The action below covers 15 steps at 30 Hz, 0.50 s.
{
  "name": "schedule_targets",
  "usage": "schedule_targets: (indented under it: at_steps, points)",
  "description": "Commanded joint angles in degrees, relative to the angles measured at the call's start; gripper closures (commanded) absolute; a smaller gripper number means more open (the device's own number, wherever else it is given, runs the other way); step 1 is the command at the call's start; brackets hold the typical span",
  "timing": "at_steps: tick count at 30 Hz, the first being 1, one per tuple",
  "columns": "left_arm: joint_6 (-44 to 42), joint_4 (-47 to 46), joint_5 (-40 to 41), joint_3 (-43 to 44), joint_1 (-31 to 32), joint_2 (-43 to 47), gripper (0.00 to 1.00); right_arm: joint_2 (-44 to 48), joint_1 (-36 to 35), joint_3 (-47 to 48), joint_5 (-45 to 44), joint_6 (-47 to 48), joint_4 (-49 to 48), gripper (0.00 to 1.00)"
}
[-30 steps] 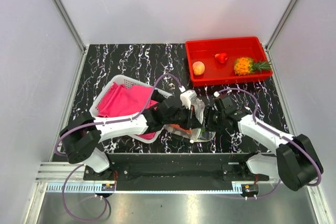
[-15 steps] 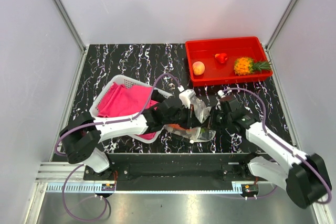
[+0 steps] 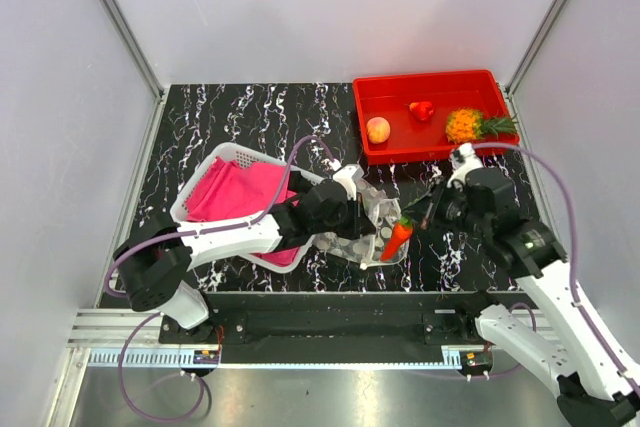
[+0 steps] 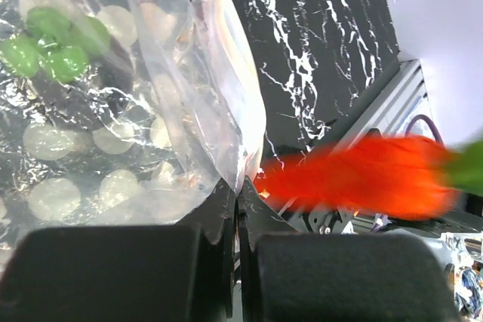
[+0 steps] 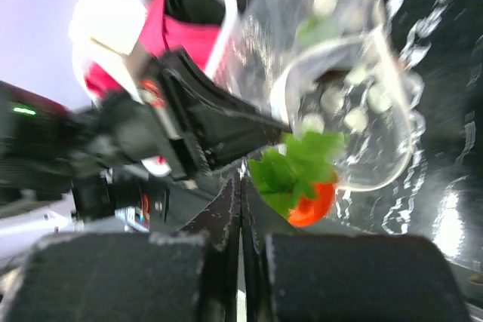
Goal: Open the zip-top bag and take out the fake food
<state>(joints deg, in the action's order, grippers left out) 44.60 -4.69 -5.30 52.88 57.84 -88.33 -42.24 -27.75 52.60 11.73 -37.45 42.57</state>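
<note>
The black marbled counter point(image 3: 240, 117) carries a white mesh basket point(image 3: 232, 150) with a pink cloth point(image 3: 235, 192) at the left and a red tray point(image 3: 440, 145) at the far right. The zip-top bag point(image 3: 372, 222) lies between the two arms near the front edge.

In the top view, the left gripper point(image 3: 360, 215) is seen at the bag, but its jaw state cannot be read there. In the left wrist view, the left gripper point(image 4: 235, 190) is shown clenched on the bag's point(image 4: 113, 133) open edge, and a green piece point(image 4: 45, 47) is seen inside the bag.

The carrot point(image 3: 397, 237) is held at the bag's right end by the right gripper point(image 3: 418, 215). In the top view and the right wrist view the grip is shown: the right gripper point(image 5: 241, 186) is clamped on the green crown of the carrot point(image 5: 313, 201).

A pineapple point(image 3: 470, 125), a peach point(image 3: 378, 130) and a red piece point(image 3: 422, 110) lie in the tray.
</note>
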Motion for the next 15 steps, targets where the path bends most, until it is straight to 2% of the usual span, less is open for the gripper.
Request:
schedule_targets:
  at_steps: [1, 10, 12, 15]
  points:
    - [-1.09, -0.32, 1.18, 0.2, -0.71, 2.11, 1.0, -1.52, -0.11, 10.58, -10.83, 3.0, 7.71, 1.0]
    - [-2.93, -3.39, -3.74, 0.2, -0.8, 2.03, 1.0, -22.87, 0.41, 34.4, -27.43, 12.3, 5.16, 1.0]
    - [-3.29, -4.18, -5.67, 0.47, -0.8, 1.85, 1.0, -29.28, 1.81, 38.88, -29.21, 15.56, 2.45, 1.0]
    - [-3.73, -7.34, -7.53, 0.38, -0.8, 1.76, 1.0, -37.54, 7.52, 42.49, -27.3, 18.64, -2.39, 1.0]
